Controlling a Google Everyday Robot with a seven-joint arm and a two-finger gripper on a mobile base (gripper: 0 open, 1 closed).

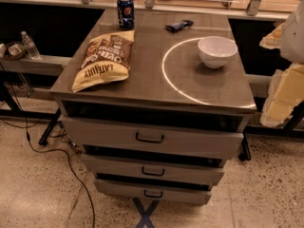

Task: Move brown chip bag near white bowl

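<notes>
The brown chip bag (104,60) is laid flat on the left side of the table (152,87), its long axis running from the front-left edge toward the back, the dark brown end pointed at a blue can (125,12) and the tan end at the front. The white bowl (217,51) is set upright on the right side, well apart from the bag, with a small dark wrapper (179,25) behind it. The tool (285,94) is seen at the right edge, off the table; its fingers are apart.
</notes>
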